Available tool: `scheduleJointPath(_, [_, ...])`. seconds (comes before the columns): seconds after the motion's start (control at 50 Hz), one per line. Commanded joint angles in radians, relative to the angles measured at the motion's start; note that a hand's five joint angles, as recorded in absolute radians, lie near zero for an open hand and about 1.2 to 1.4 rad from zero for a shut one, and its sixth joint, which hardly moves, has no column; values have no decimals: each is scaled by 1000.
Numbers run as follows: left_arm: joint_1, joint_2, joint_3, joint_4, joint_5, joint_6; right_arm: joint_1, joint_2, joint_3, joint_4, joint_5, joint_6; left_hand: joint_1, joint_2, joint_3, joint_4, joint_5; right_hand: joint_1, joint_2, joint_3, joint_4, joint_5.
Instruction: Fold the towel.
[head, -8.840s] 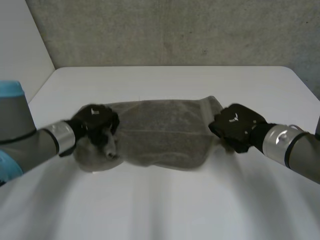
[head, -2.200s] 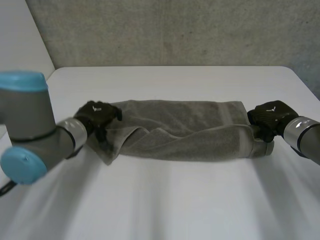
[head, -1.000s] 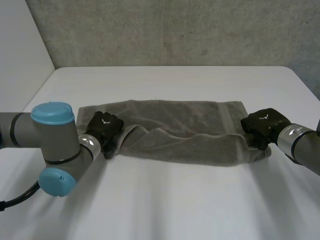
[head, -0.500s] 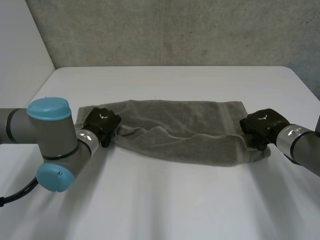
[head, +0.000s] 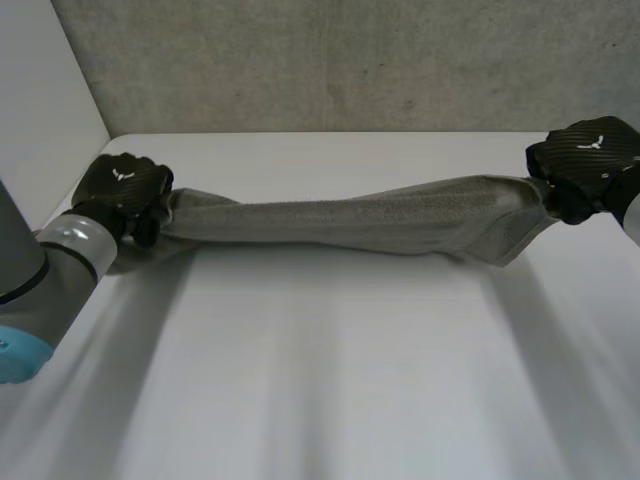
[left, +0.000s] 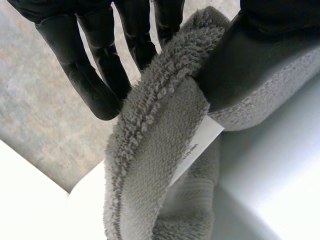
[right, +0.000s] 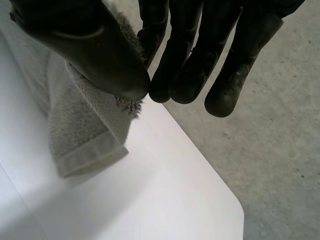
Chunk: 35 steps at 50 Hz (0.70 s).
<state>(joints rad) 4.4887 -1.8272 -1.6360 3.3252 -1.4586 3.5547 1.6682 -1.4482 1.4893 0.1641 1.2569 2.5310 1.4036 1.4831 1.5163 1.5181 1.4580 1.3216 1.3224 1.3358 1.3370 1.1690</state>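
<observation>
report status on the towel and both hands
Left hand pinching one end of the towel, right hand pinching the other. Towel stretched long between them, over the table. Nothing in the way.

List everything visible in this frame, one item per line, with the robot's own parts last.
towel: one, grey, stretched in a long band between the two hands over the far half of the table.
label: one, white, on the towel's end beside the left hand's thumb.
table: one, white, under the towel.
back wall: one, grey and rough, behind the table.
side panel: one, white, at the robot's left.
left arm: one, grey with a light-blue cap.
left hand: one, black, pinching the towel's left end.
right hand: one, black, pinching the towel's right end.
</observation>
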Motion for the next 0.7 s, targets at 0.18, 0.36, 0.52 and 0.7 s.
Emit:
scheduleJointPath(0.18, [93,49,-123,-4,93,-89,-84,11,138,-11,-14,-50,-488,-568,-601,-603,-717,75,74,60,59,53])
scheduleJointPath(0.36, [99,62,-156,-10,172,-116,-79,9,172,-12,-17,-69,-550,-630,-663,-665,-779,75,74,60,59,53])
scheduleJointPath(0.52, [104,59,-185,-16,193,-112,-73,9,181,-1,-17,-60,-820,-900,-933,-935,-1049,64,63,50,49,42])
scheduleJointPath(0.7, [147,57,-192,-15,191,-114,15,-8,287,-1,-96,-8,-882,-961,-995,-996,-1111,-670,-671,-684,-685,-692])
